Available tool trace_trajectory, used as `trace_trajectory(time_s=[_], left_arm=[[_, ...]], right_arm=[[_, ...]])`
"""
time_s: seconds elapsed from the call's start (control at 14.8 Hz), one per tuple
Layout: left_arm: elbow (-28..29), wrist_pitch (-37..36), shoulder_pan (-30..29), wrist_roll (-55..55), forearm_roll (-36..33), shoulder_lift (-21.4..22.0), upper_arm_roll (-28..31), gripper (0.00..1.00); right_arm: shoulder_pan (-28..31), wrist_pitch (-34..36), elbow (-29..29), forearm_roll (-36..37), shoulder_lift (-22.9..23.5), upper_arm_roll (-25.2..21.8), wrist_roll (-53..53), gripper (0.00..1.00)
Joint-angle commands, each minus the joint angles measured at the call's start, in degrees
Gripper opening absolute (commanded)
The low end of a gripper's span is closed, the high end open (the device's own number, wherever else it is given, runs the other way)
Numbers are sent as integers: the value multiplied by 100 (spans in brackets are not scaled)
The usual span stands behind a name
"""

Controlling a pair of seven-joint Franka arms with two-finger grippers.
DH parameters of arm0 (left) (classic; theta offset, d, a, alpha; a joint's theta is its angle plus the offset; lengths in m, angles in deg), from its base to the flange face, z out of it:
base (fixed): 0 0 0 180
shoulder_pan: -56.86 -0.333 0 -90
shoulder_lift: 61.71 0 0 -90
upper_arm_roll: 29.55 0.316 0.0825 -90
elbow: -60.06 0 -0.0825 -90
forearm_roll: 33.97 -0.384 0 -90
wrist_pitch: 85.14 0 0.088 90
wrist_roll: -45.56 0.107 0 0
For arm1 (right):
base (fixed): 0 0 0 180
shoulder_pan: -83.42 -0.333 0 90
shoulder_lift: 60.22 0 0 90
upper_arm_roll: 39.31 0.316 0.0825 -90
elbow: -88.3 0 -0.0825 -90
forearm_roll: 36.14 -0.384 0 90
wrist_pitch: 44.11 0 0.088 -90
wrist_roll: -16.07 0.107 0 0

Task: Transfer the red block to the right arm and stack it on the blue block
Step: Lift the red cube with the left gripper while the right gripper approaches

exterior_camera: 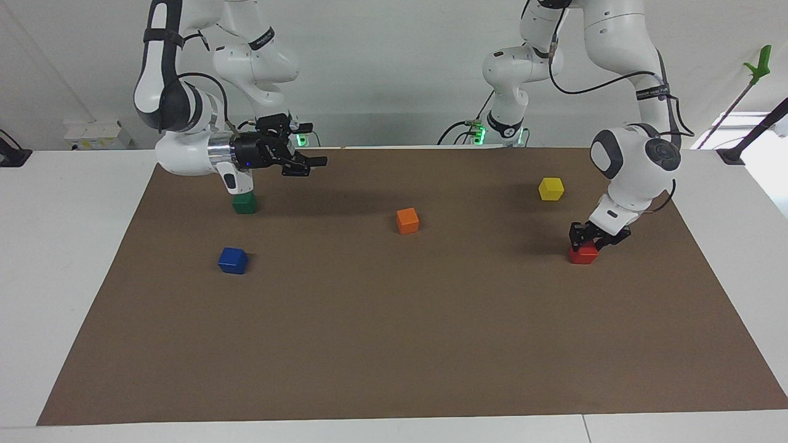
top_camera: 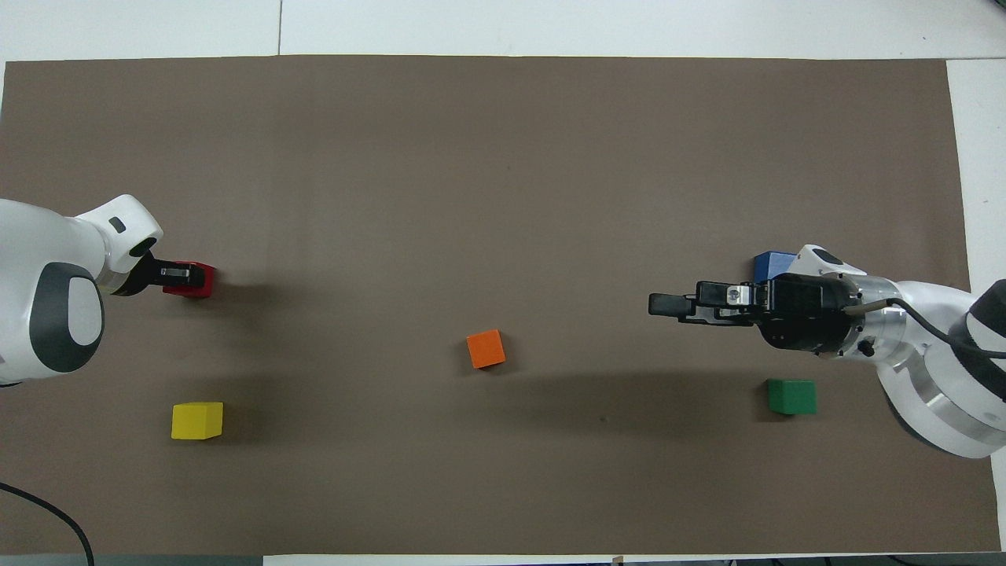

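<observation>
The red block (exterior_camera: 582, 255) (top_camera: 198, 288) sits on the brown mat toward the left arm's end of the table. My left gripper (exterior_camera: 585, 244) (top_camera: 185, 274) points down over it, shut on the red block, which still rests on the mat. The blue block (exterior_camera: 233, 260) lies toward the right arm's end; in the overhead view the blue block (top_camera: 769, 262) is partly covered by the right wrist. My right gripper (exterior_camera: 313, 167) (top_camera: 662, 306) hangs open and level in the air over the mat, empty, pointing toward the table's middle.
An orange cube (exterior_camera: 407, 220) (top_camera: 486, 349) lies mid-mat. A yellow cube (exterior_camera: 551, 188) (top_camera: 196, 420) sits nearer to the robots than the red block. A green cube (exterior_camera: 244, 203) (top_camera: 791, 395) sits toward the right arm's end, nearer to the robots than the blue block.
</observation>
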Motion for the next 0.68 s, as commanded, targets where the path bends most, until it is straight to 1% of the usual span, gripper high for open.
trace_trajectory(time_s=[0.0,0.14,0.2,0.27,0.34,0.41,0.54,0.61], left_arm=[[46,106,-16,7,1,57,-10,0],[46,133,-15,-526,1,232,-10,0],[-15,150,-33,-1060,1,355,-10,0],[-199,81,-33,-1596,1,408,-19,0],[-409,-207,-16,-1985,10,478,-28,0],[-664,-654,19,-2328,10,540,-28,0],[-1313,-1716,98,-3372,18,549,-63,0],[-1621,-2244,194,-3899,53,549,-71,0]], right_arm=[[-206,232,283,-629,170,12,-340,100],[-251,644,292,-806,573,12,-455,100],[-311,925,292,-1016,802,12,-568,100],[-434,980,292,-1087,900,12,-709,100],[-496,998,292,-1201,927,20,-719,100],[-592,1024,292,-1411,1005,20,-710,100],[-882,1321,266,-1911,1338,20,-859,100],[-1014,1419,249,-2036,1462,20,-947,100]])
